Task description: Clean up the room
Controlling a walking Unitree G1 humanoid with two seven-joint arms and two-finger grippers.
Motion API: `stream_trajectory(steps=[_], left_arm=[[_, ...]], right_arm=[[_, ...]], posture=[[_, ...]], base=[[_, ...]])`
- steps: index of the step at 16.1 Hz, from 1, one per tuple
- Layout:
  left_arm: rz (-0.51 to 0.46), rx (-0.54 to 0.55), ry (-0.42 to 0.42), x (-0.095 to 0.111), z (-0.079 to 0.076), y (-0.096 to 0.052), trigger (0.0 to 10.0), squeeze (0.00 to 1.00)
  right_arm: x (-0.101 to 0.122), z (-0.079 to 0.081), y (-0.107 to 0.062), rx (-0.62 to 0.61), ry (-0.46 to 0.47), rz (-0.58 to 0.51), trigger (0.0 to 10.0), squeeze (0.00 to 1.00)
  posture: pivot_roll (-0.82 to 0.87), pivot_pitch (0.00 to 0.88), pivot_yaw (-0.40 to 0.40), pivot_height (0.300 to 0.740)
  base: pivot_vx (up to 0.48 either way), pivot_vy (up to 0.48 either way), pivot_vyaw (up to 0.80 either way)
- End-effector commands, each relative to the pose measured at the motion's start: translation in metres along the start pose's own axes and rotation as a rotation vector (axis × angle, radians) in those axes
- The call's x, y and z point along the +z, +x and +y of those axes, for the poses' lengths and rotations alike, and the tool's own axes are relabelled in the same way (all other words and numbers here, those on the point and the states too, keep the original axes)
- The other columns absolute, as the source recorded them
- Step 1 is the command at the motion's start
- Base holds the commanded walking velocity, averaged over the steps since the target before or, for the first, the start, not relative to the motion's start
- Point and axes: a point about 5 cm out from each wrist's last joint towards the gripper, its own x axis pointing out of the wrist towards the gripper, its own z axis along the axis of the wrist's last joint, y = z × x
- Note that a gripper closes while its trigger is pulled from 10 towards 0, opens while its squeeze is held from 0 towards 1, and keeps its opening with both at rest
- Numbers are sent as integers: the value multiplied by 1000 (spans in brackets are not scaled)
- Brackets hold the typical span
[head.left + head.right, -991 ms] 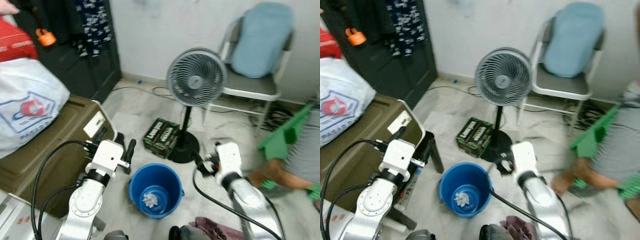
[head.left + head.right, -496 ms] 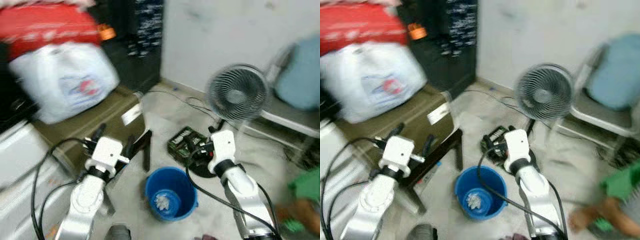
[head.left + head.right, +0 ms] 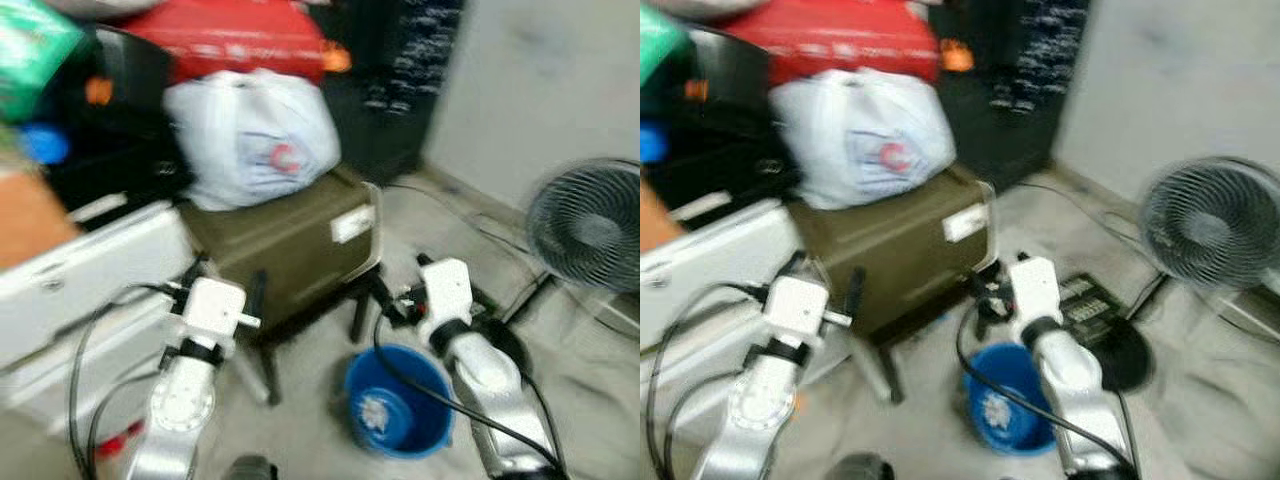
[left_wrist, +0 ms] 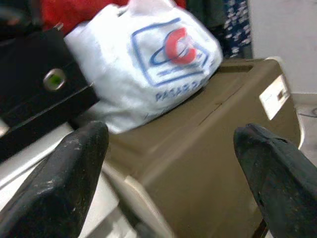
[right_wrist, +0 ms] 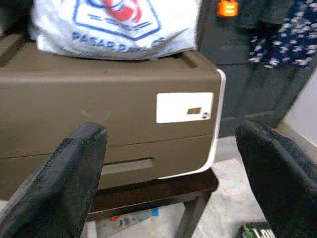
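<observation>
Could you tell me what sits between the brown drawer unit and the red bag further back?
A white plastic bag with a red and blue logo rests on the brown drawer unit, in front of the red bag, seen in the left eye view.

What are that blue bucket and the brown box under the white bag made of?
The blue bucket looks like smooth moulded plastic of even colour. The brown box also seems plastic, matte, with rounded moulded edges and a white label. The white bag looks like thin printed plastic, crinkled.
</observation>
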Motion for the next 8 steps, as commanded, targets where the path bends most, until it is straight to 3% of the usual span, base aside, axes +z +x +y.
stream_trajectory(steps=[1,5,8], left_arm=[[12,16,14,-2,4,-1,10000,0],[28,86,3,-3,15,4,10000,0],[35,64,-1,-4,13,2,10000,0]], right_arm=[[3,0,2,-2,5,-9,10000,0],[9,1,13,-14,3,-32,10000,0],[10,6,17,12,2,-39,10000,0]], posture=[[-11,0,-28,740],[8,0,-39,740],[21,0,-46,740]], base=[[0,0,800],[0,0,800],[0,0,800]])
